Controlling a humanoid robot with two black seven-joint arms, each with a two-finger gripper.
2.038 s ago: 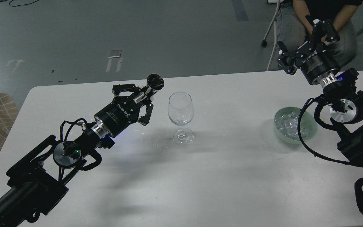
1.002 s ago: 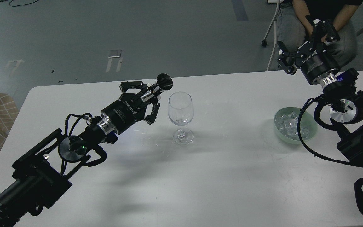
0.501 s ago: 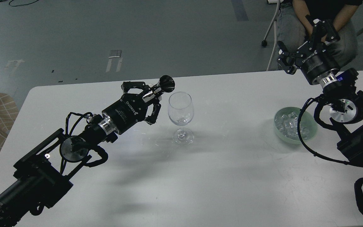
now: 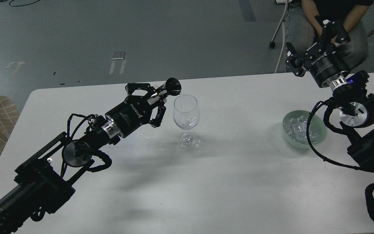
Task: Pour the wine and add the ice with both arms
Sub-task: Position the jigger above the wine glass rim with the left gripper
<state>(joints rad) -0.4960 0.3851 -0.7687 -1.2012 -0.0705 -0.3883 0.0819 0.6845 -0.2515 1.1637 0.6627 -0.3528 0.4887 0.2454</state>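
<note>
Your left gripper, clamped on a small black metal jigger, tips its mouth right-down over the clear stemmed wine glass at frame centre.

White table, clear stemmed wine glass standing upright near its middle, pale green bowl of ice at right

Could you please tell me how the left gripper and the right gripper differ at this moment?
The left gripper is shut on a small dark jigger, tipped over the wine glass; the right gripper is open and holds nothing. The left gripper is over the table beside the glass; the right gripper is raised beyond the ice bowl. Both are black.
</note>
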